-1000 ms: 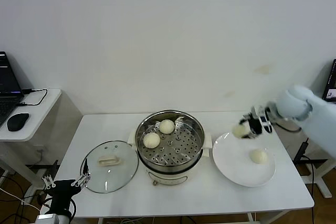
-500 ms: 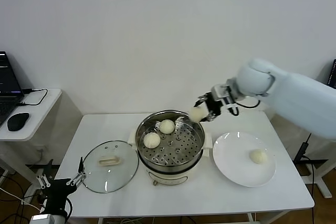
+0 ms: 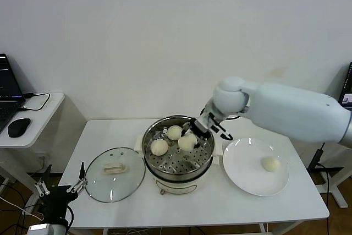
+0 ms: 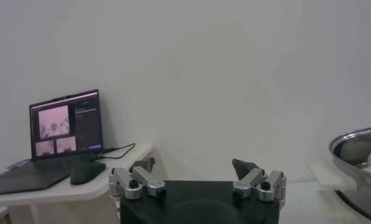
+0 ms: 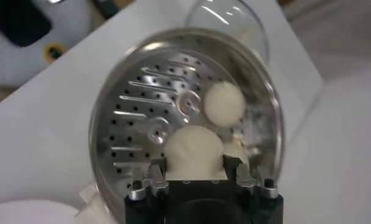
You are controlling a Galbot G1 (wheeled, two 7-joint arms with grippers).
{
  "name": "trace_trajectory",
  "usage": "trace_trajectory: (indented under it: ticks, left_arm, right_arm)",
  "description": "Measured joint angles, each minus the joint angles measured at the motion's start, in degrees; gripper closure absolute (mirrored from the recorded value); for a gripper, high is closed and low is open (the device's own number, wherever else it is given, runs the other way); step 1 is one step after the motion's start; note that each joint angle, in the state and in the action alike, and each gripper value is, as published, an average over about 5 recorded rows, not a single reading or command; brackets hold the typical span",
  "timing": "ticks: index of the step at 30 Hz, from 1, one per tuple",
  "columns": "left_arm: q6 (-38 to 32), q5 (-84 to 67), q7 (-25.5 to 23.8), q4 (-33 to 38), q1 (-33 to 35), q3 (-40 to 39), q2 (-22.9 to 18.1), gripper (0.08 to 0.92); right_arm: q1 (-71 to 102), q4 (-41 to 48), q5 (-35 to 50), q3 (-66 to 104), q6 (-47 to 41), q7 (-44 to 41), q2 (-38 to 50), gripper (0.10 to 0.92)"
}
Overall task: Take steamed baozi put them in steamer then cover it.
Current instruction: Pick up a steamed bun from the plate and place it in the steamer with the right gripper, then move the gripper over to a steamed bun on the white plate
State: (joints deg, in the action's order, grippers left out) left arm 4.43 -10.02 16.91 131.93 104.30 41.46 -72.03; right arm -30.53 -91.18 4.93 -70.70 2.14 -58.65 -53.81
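The steamer [image 3: 177, 173], a shiny pot with a perforated tray on a cream base, stands mid-table. Two baozi [image 3: 175, 132] [image 3: 159, 146] lie on its tray. My right gripper [image 3: 193, 135] is over the pot, shut on a third baozi [image 3: 187, 142], low above the tray. The right wrist view shows this baozi [image 5: 193, 151] between the fingers, with another baozi [image 5: 224, 103] beyond it. A fourth baozi [image 3: 270, 163] lies on the white plate [image 3: 242, 163]. The glass cover [image 3: 114, 173] lies flat to the left of the steamer. My left gripper [image 3: 59, 185] is open and empty, raised near the table's front left corner.
A side desk at the far left holds a laptop [image 4: 64, 125] and a black mouse [image 3: 18, 127]. The steamer's rim [image 4: 356, 146] shows at the edge of the left wrist view. A wall stands behind the table.
My right gripper has carried the baozi leftward from above the plate, over the steamer's rim to above the tray. The left gripper has drifted slightly upward.
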Motion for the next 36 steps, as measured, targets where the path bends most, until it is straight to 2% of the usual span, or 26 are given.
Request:
trace_trajectory:
  ticks: [18,28,36]
  left_arm:
    - [-0.23,-0.19,0.15,0.1,0.01,0.68,-0.97,0.177]
    - [-0.27,-0.25,0.16,-0.14,-0.36,0.48,-0.79,0.177]
    - [-0.26,-0.29,0.14,-0.15,-0.92,0.6,-0.02,0.177]
  right_arm:
    - [1.37,0.07,-7.25,-4.61,8.13,-0.41,-6.57,0.419]
    - [1.13,0.49,-8.15,-4.35,9.06,0.29,-6.35,0.214]
    - [-0.75,1.04,-6.62,-1.4,7.55,0.01,-3.84,0.203]
